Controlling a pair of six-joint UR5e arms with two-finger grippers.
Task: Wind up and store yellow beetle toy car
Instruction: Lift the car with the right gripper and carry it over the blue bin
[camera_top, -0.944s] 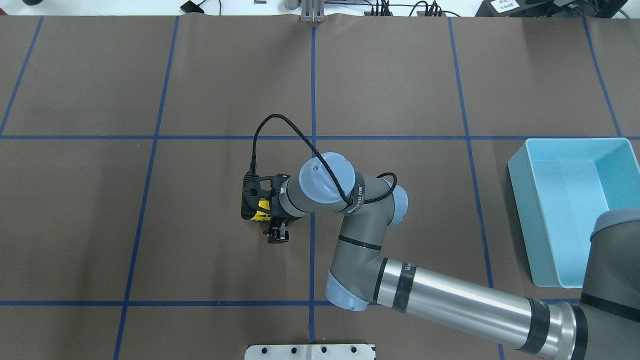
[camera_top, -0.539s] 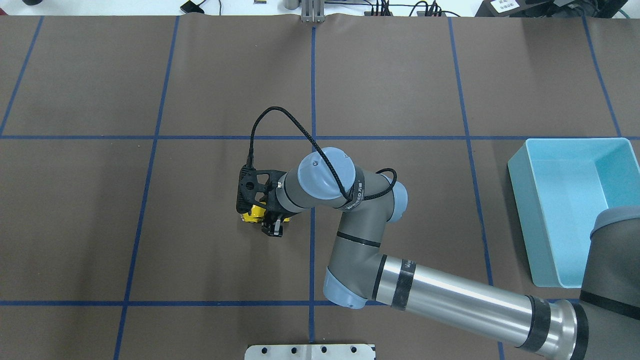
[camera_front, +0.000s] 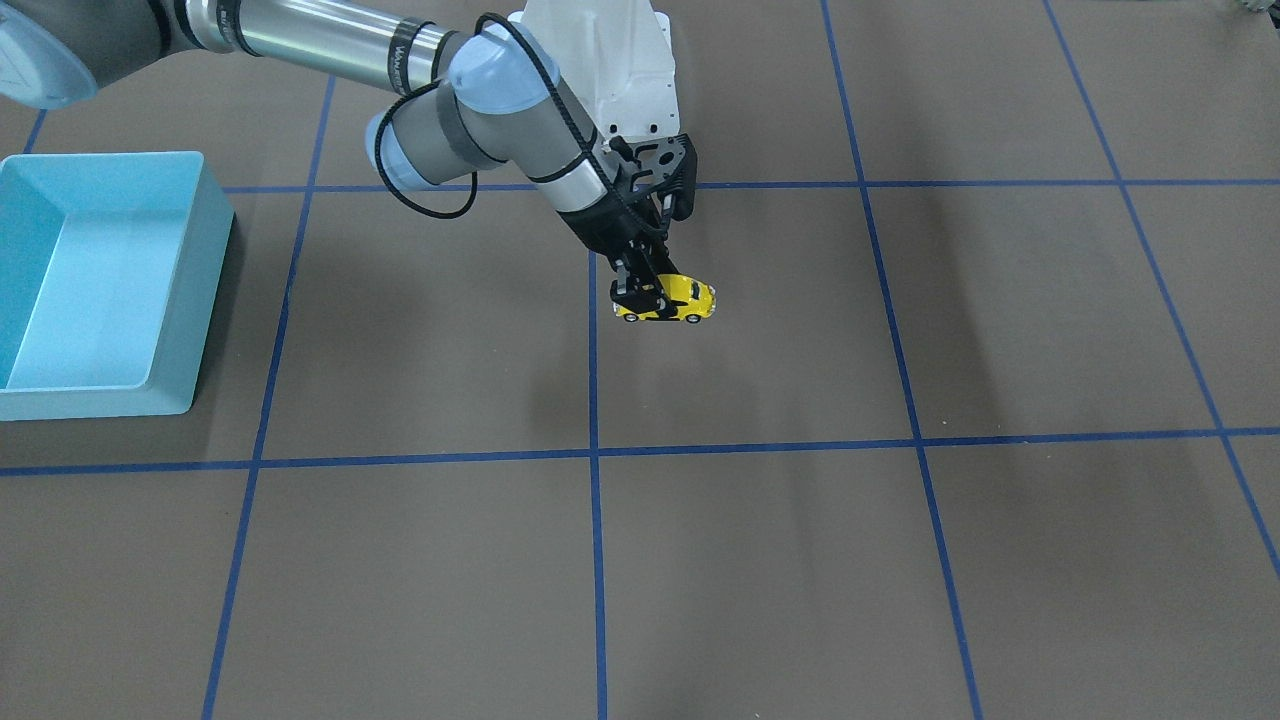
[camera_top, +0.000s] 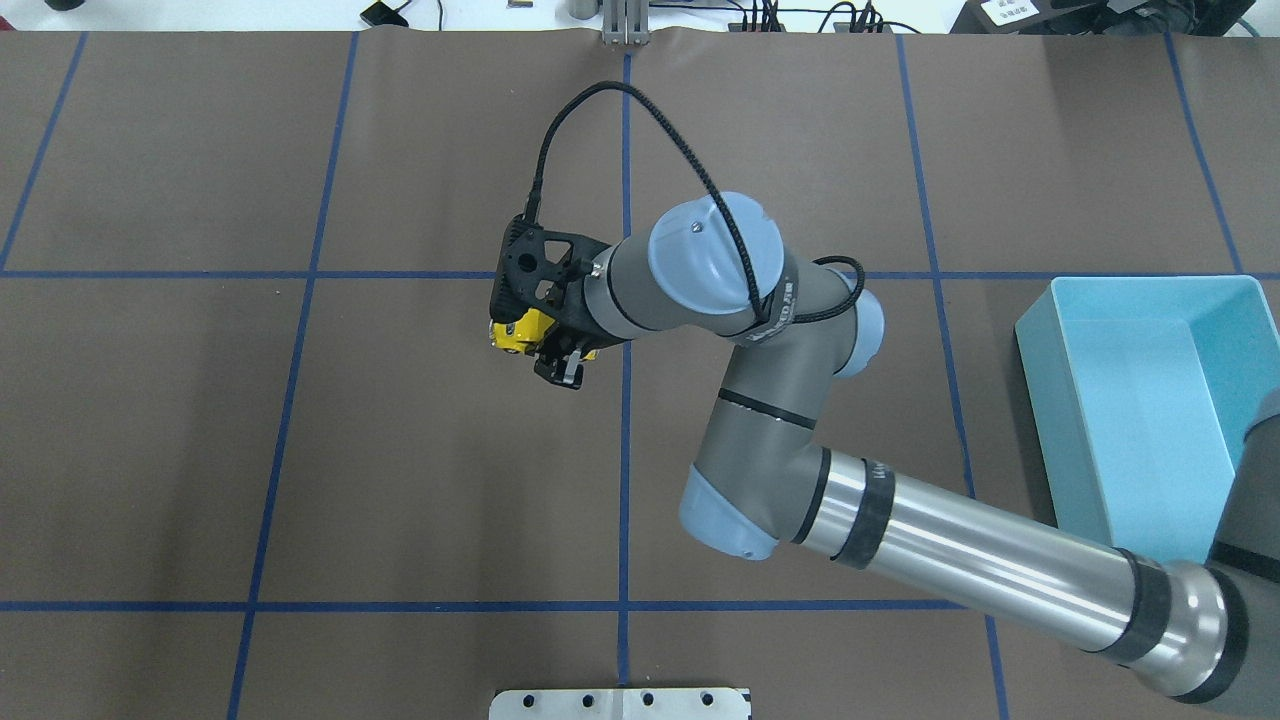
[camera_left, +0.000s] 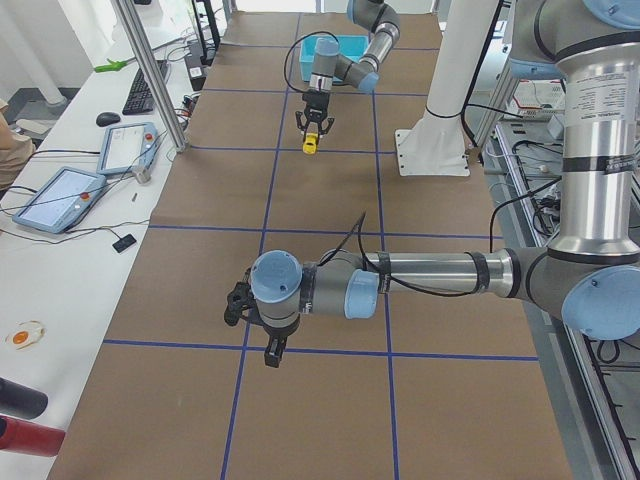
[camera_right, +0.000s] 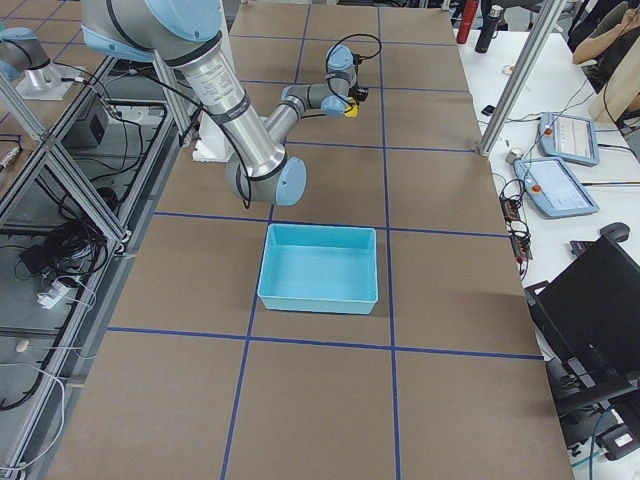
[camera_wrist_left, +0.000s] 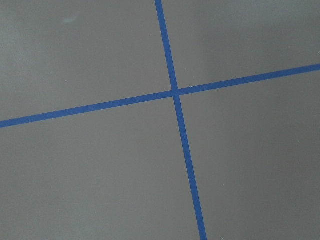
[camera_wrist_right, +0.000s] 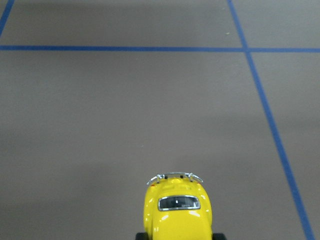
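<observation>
The right gripper (camera_front: 645, 292) is pinching the yellow beetle toy car (camera_front: 682, 300) between its two fingers, squeezing it by its sides. In the front-facing view this is happening near the middle of the frame, a little above the center and just right of an up-and-down blue tape line (camera_front: 593, 380). The car is sticking out sideways from the fingers, toward the right of that frame. In the right wrist view only its shiny yellow top, one dark window and a silver bumper are showing, at the bottom middle, with the brown mat (camera_front: 800, 560) spreading out beyond it. In the side view from the robot's left, the car is looking like it is hanging a bit above the mat and not rolling on it, but that is my guess.

The left gripper (camera_left: 272, 350) is hanging over the mat in the lower middle of that side view. Its fingers are spread wide. Its own camera is showing only mat and crossing blue lines.

The light blue bin (camera_front: 212, 290) is sitting at the left edge of the front-facing view, well apart from the car.

So the grabbing part is looking done. The pictures are not showing whether the car is wound up. The car is not yet in the bin, so carrying it over and letting go is what is left.
</observation>
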